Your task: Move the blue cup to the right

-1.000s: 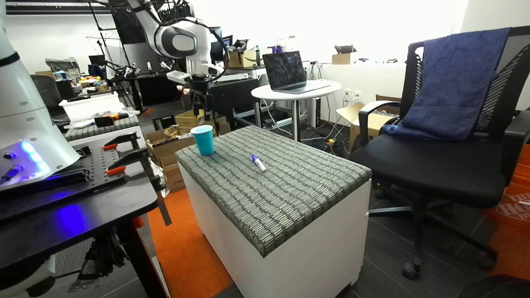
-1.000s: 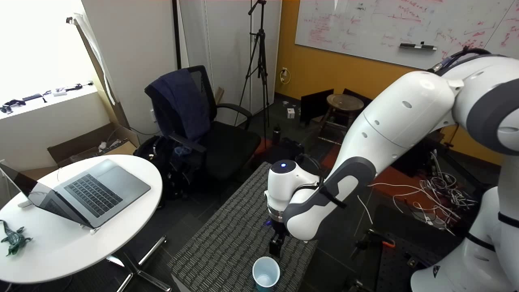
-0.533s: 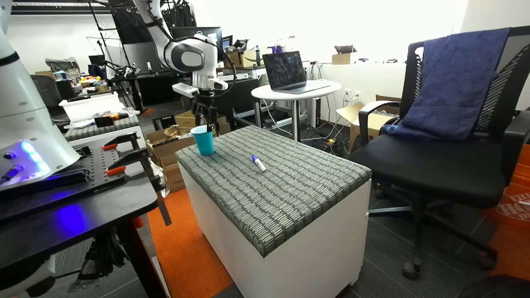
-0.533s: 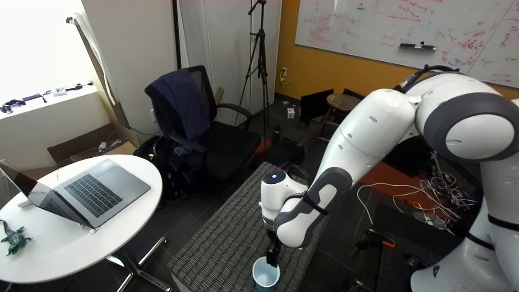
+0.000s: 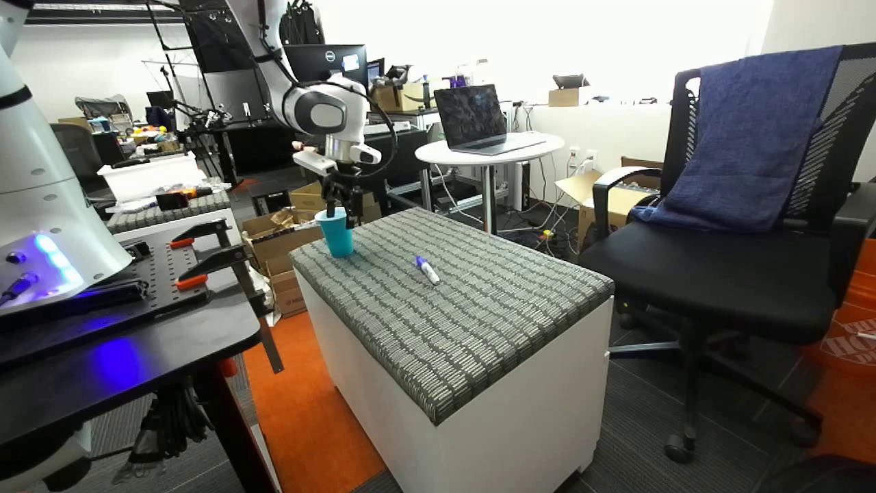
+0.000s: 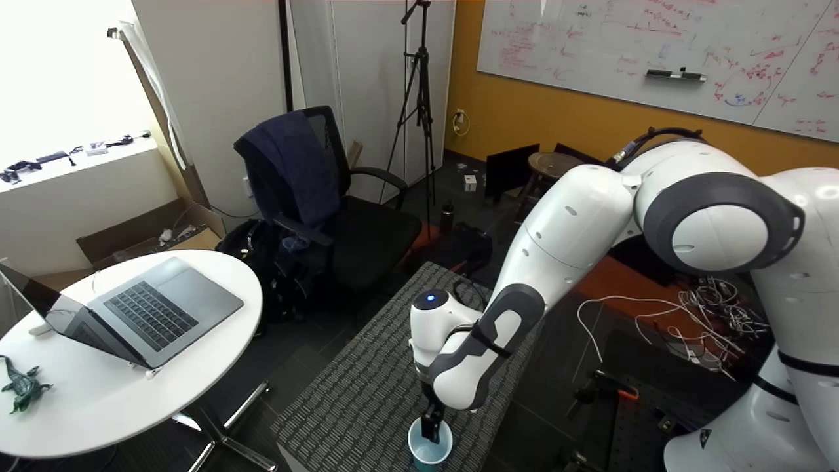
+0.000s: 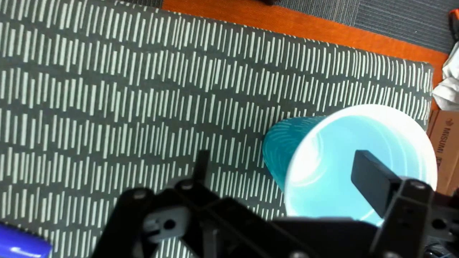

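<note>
The teal-blue cup [image 5: 338,239] stands upright near a corner of the patterned bench [image 5: 472,308]. It also shows in an exterior view [image 6: 435,453] and at the right of the wrist view [image 7: 333,193]. My gripper [image 5: 342,214] points down over the cup's rim, fingers spread. In the wrist view my gripper [image 7: 282,157] has one finger over or inside the cup's mouth and the other outside, above the fabric. The near part of the rim is hidden behind the gripper. Whether a finger touches the cup cannot be told.
A blue-and-white marker [image 5: 428,270] lies on the bench; its blue end [image 7: 21,243] shows in the wrist view. A round white table with a laptop [image 5: 472,123] and a black chair [image 5: 712,267] stand near the bench. Cardboard boxes [image 5: 291,267] stand beyond the cup's end.
My gripper has moved down and toward the cup, from above and beside it to a place with one finger at its mouth. The cup and the marker have not moved.
</note>
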Robot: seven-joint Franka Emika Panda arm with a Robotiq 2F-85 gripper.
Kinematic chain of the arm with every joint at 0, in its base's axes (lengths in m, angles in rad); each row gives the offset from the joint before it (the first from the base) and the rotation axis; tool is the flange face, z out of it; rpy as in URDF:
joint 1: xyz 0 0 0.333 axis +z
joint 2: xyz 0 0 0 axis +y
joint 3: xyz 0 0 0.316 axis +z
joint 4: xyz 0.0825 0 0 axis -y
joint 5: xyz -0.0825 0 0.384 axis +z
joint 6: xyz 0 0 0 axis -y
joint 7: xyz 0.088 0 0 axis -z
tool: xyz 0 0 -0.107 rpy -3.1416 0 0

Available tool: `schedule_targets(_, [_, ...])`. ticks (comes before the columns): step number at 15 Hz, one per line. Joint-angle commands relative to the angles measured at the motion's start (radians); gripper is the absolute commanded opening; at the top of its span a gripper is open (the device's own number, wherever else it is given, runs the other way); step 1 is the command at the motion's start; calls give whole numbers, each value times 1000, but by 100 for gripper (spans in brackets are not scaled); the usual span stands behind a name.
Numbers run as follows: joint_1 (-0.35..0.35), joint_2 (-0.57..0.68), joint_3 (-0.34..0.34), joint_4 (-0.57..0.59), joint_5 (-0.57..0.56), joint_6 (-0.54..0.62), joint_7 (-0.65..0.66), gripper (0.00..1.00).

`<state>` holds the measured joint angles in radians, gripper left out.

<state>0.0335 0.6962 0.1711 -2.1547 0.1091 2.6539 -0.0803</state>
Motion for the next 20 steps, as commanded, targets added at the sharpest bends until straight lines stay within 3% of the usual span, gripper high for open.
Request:
schedule_targets(1, [-10, 49, 9, 59, 1, 7, -22, 100])
schedule_targets(4, [-3, 76, 4, 88, -4, 8, -14, 100])
schedule_targets(5, [0, 82, 2, 95, -7, 7, -13, 75])
schedule_targets(7, [5, 90, 0, 104, -11, 4, -9, 68])
schedule_targets(16, [7, 79, 1, 103, -11, 1, -4, 0])
schedule_targets(20, [5, 75, 2, 111, -10, -5, -6, 0])
